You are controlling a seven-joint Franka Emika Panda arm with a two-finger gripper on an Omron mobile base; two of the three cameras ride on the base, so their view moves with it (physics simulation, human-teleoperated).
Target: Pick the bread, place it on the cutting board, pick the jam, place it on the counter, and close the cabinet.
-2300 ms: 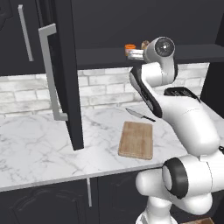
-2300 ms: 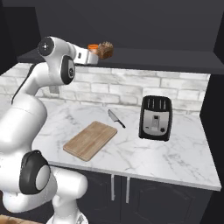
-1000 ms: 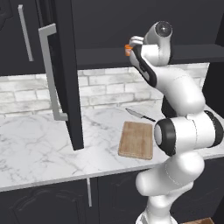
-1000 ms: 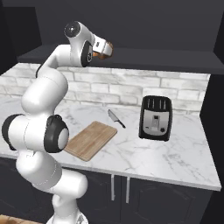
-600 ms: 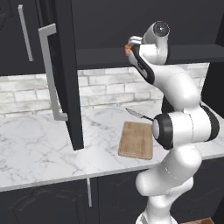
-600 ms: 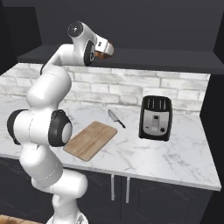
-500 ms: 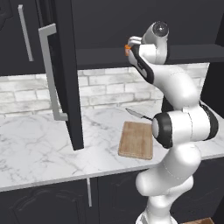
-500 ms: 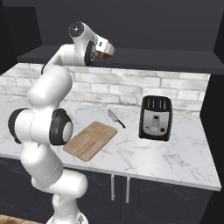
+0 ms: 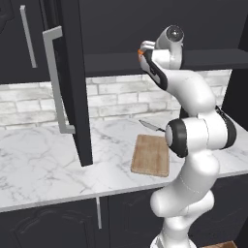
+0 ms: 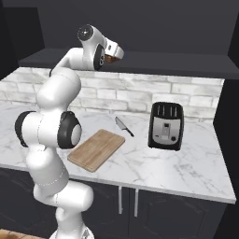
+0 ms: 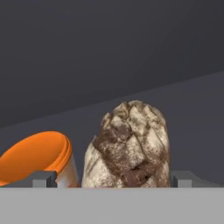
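Observation:
In the hand view the bread (image 11: 129,146), a brown crusty upright piece, stands on the dark cabinet shelf straight ahead. My gripper (image 11: 114,179) is open, with one fingertip (image 11: 186,178) at each side of the bread and a gap to it on the left only. The orange jam (image 11: 37,157) jar stands just left of the bread, behind the left fingertip. In the left base view the gripper (image 9: 144,53) reaches into the open cabinet (image 9: 72,82), with a sliver of the jam (image 9: 140,51) beside it. The cutting board (image 9: 151,155) lies on the white marble counter (image 9: 43,164) below.
The cabinet door stands open toward me at the left, with its silver handle (image 9: 55,82) facing out. A knife (image 10: 123,126) lies behind the cutting board (image 10: 97,149). A black toaster (image 10: 166,125) stands on the counter (image 10: 177,163) to the right.
The arm has stretched up and the hand has pushed deeper into the cabinet toward the bread. The jaws have stayed open.

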